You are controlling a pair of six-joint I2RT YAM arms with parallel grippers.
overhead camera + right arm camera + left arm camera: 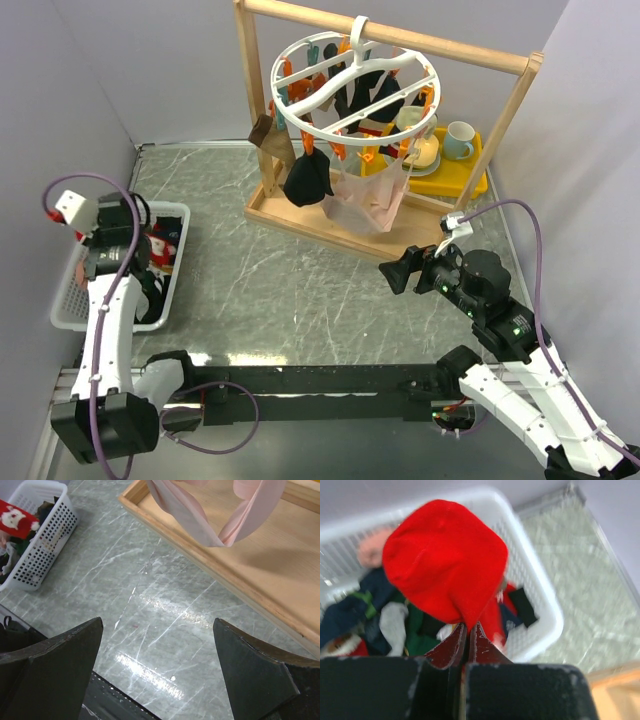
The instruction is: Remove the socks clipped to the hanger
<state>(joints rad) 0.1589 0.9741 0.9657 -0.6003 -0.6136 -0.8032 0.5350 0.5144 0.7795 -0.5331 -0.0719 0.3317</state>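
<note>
- The left end effector [468, 628] is clamped on a red sock [445, 560], held over the white basket [542, 597] at the worktop's [300, 290] left edge.
- Other socks [395, 625] lie heaped in the basket.
- The right end effector [157, 627] is spread wide and holds nothing, near the wooden frame [300, 215].
- The hanger [274, 80] hangs from the frame's rail, far centre, with a black sock [307, 180] and a pale pink sock [365, 205] clipped on.

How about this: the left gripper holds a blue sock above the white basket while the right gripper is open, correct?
Not quite. The left wrist view shows the sock in the left gripper is red, not blue. It is above the white basket, and the right gripper is open.
</note>
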